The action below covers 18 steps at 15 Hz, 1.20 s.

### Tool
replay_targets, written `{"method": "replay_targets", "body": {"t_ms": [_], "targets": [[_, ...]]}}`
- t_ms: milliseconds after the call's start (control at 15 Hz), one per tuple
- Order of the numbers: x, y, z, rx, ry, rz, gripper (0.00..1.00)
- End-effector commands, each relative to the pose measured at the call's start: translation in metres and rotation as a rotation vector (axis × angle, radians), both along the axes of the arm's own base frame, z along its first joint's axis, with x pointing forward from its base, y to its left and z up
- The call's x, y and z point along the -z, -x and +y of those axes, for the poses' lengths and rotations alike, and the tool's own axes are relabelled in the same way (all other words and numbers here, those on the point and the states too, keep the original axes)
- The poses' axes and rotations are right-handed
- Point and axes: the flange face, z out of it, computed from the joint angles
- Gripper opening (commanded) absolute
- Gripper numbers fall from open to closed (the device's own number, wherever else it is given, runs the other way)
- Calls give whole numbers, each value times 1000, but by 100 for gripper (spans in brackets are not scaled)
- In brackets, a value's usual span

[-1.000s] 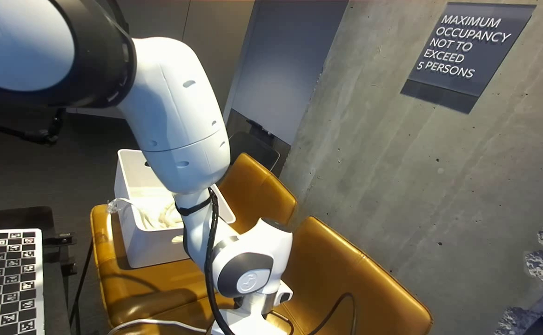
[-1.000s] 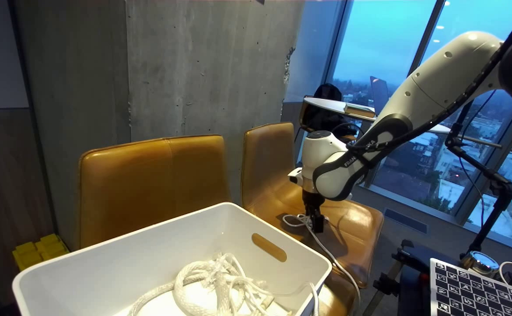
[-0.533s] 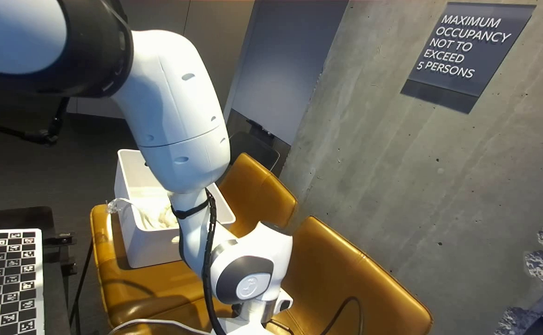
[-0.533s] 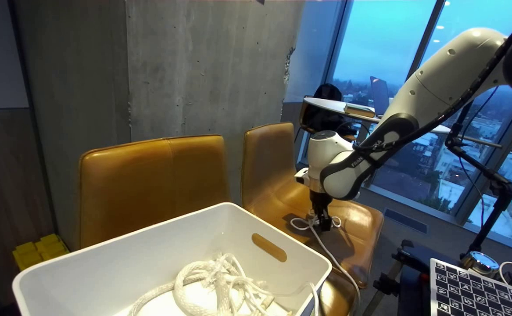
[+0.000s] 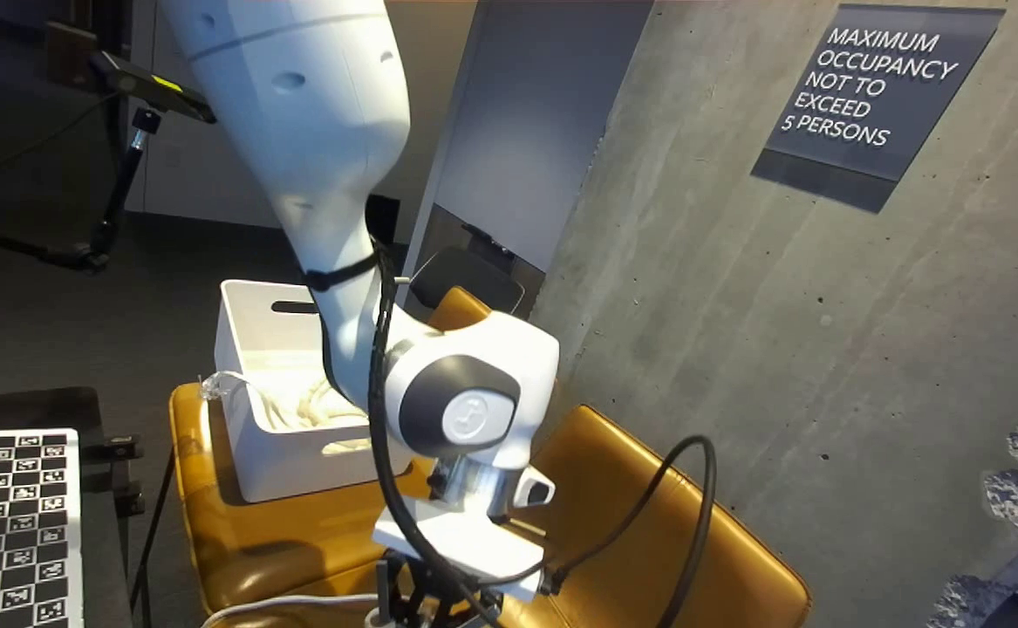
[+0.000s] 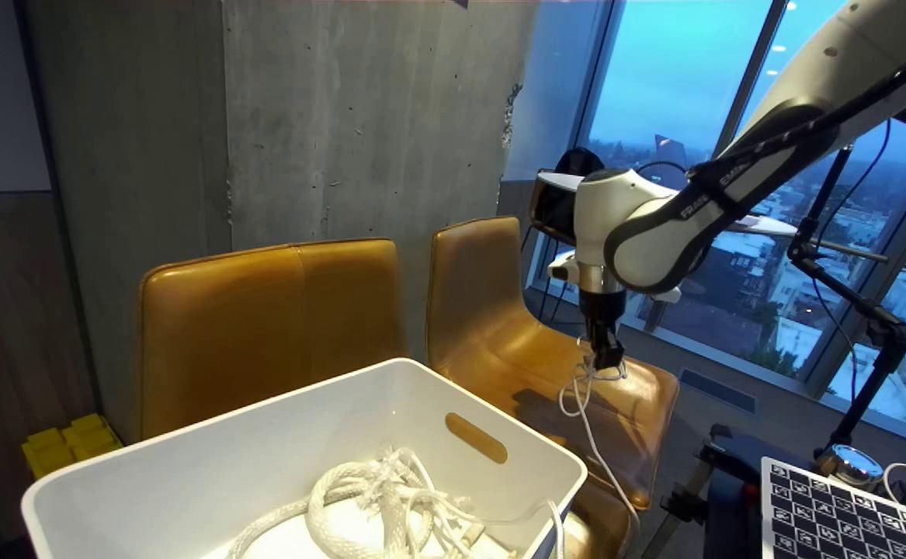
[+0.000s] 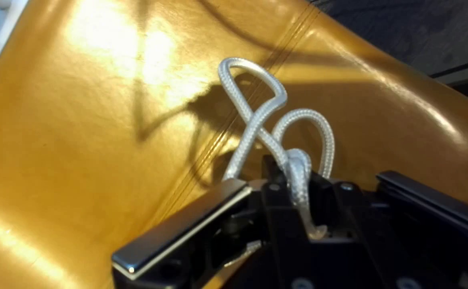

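Where the thin white braided rope [image 7: 254, 122] is pinched: wrist view, squeezed between the jaws of the black two-finger gripper [image 7: 297, 176], loops standing out beyond.
Tan leather chair [image 7: 77, 168]: lies below, seemingly clear of the loops, so gripping and raising look done.
White lidless rectangular box [image 6: 266, 458]: in an exterior view, stands near left with thick white braided cord [image 6: 396, 516] coiled inside; the rope hangs to its right, farther off, a tail trailing down.
Rope, what is left: release, as far as can be judged, is not yet done; the rope hangs outside the box.
White jointed robot arm [image 5: 325, 131]: in an exterior view, crosses in front of the box; the gripper is partly cut off, so its jaws cannot be judged there.
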Motion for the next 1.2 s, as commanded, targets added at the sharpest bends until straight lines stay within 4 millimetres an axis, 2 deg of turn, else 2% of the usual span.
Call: {"method": "replay_targets", "body": {"t_ms": [0,267,533,1133], "targets": [[-85,-2,36,-3,4,-62,2],[-176,-13,92,-17,-6,-173,2],[-266,-18,163,-91,15,-278,2],[-473,6,323,-192,-16,-447,2]]}}
